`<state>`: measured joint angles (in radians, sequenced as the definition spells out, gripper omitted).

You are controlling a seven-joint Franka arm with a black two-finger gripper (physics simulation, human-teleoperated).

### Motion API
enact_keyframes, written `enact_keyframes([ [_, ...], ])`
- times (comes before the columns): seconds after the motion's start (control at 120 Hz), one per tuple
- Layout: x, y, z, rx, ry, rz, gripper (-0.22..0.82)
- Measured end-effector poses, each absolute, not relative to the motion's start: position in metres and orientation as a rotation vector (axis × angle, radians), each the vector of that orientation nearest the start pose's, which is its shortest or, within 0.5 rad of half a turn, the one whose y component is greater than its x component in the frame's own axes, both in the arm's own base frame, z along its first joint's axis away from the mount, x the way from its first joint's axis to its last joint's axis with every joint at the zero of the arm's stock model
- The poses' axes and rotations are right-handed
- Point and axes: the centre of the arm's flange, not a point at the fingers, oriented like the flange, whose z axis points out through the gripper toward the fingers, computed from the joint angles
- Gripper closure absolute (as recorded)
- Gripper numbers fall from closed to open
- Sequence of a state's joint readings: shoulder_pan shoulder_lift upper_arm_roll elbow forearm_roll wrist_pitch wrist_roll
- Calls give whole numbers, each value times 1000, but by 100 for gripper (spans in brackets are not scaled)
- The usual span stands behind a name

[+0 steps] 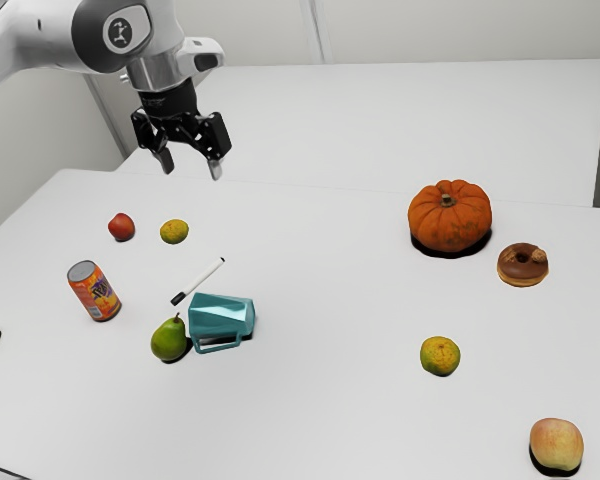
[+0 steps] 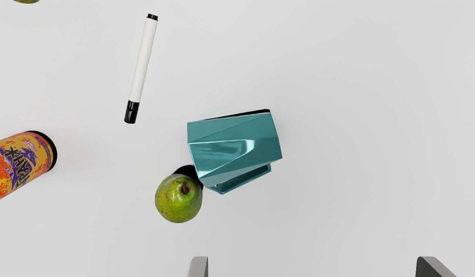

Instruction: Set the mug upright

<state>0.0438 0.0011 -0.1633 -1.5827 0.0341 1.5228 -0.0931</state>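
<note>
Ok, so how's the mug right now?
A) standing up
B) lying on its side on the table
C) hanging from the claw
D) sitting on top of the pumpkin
B: the mug lies with its long body along the table, near the pear, while the open claw is up above the table.
</note>
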Motion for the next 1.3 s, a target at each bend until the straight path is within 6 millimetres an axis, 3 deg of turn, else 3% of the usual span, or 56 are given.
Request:
enact_keyframes([
  [0.208,542,-60,617,-3105,30,83,2],
  [0.4,522,-55,620,-3111,7,89,2],
  [0.6,519,-2,604,-3160,-153,152,2],
  [0.717,517,27,587,-3206,-225,199,2],
  [1.008,514,62,525,-3355,-235,218,2],
  [1.3,513,78,468,-3484,-175,110,2],
])
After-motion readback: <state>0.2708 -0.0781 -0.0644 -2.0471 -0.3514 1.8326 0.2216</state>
